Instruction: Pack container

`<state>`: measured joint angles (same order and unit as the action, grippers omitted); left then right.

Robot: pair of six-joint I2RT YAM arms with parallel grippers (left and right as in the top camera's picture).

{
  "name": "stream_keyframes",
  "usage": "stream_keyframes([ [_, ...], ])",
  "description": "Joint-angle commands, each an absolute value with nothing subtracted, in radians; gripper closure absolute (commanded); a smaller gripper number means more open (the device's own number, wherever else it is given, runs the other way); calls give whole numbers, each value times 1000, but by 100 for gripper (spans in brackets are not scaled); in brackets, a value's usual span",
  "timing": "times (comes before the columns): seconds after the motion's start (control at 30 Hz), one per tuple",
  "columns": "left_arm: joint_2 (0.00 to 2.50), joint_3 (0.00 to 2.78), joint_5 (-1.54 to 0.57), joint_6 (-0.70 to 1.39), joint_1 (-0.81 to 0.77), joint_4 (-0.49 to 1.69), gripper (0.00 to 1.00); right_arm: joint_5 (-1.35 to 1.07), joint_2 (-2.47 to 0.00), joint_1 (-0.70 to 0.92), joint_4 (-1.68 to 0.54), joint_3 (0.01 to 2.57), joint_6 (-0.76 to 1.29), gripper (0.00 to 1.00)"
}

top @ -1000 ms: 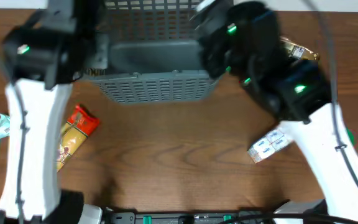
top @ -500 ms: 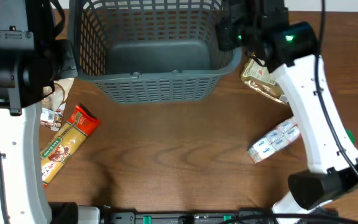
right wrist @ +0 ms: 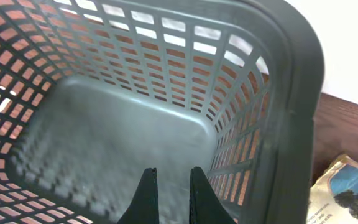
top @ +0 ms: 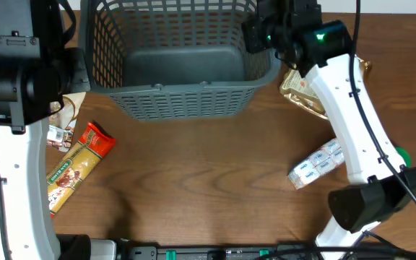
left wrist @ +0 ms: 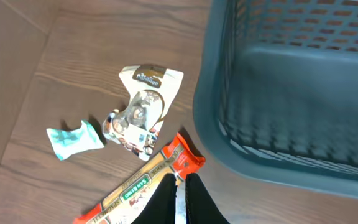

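Note:
The dark grey-blue slotted container point(top: 186, 101) stands at the table's far middle, with nothing in it. It also shows in the left wrist view point(left wrist: 211, 118) and the right wrist view point(right wrist: 300, 99). My right gripper point(right wrist: 171, 180) is slightly open and empty, hanging over the container's floor just inside its right wall. In the overhead view its dark wrist point(top: 276, 32) is above the right rim. My left gripper point(left wrist: 178, 190) is shut on nothing, high above the red end of a spaghetti packet point(left wrist: 135, 186), left of the container.
Left of the container lie the spaghetti packet point(top: 78, 165), a white pouch point(left wrist: 146, 87), a small printed packet point(left wrist: 129, 127) and a teal wrapper point(left wrist: 73, 138). To the right lie a gold packet point(top: 305, 94) and a white-blue packet point(top: 318, 165).
Both arms have moved a little at the container's sides. In the last half second the right wrist has shifted a little left over the rim; the left arm has stayed still.

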<state>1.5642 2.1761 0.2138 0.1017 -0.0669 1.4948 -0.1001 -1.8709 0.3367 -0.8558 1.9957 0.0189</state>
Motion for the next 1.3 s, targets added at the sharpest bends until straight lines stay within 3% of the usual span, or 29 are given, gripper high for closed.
stream_keyframes([
  [0.0, 1560, 2183, 224, 110, -62, 1504, 94, -74, -1916, 334, -860, 2017, 30, 99],
  [1.27, 1560, 2183, 224, 110, -62, 1507, 94, 262, -1927, 333, -936, 2017, 146, 99],
])
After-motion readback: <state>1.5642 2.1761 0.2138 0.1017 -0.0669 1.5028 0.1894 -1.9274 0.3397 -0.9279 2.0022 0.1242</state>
